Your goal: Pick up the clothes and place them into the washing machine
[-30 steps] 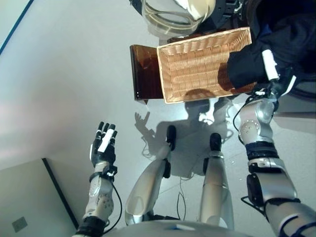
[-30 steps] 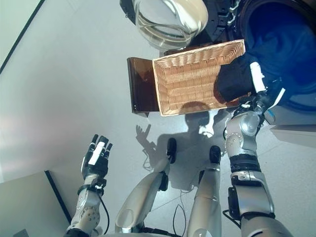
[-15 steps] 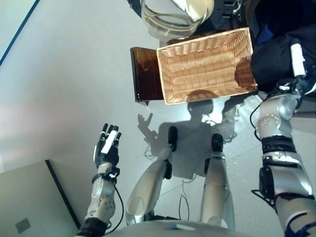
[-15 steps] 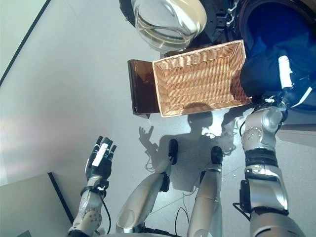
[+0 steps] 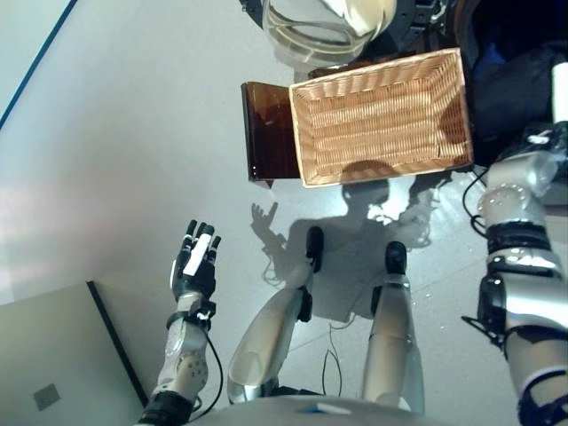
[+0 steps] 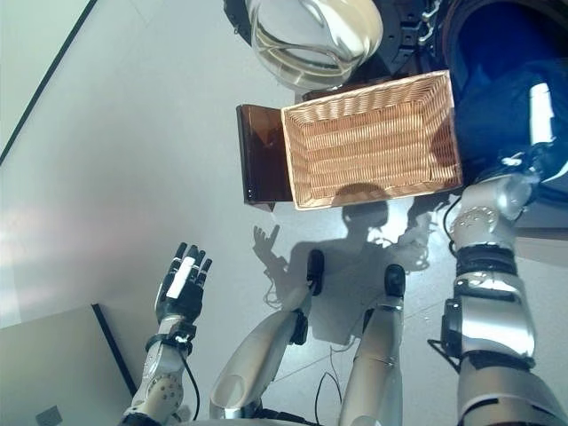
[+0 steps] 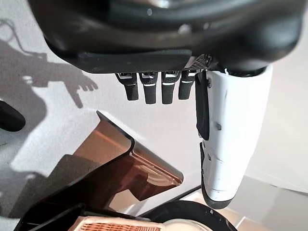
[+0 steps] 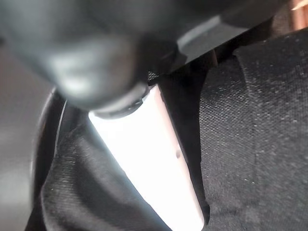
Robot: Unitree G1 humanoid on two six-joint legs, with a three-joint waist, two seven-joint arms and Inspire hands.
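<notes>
A dark garment (image 6: 493, 111) hangs in front of the washing machine's round opening (image 6: 497, 35) at the top right, past the right end of the wicker basket (image 5: 382, 115). My right hand (image 6: 540, 105) is shut on it. Its white thumb (image 8: 149, 159) presses into the black cloth (image 8: 255, 144), and its fingers are buried in the fabric. Only bare weave shows inside the basket. My left hand (image 5: 196, 264) stays low on the left over the floor, open and holding nothing, with its fingers (image 7: 154, 89) straight.
The basket rests on a brown translucent stand (image 5: 266, 133). The machine's glass door (image 6: 311, 31) hangs open just beyond the basket. A grey cabinet top (image 5: 44, 364) fills the lower left corner.
My right hand has carried the dark garment rightward, off the basket's right end and up against the machine's opening. The left hand has hardly moved.
</notes>
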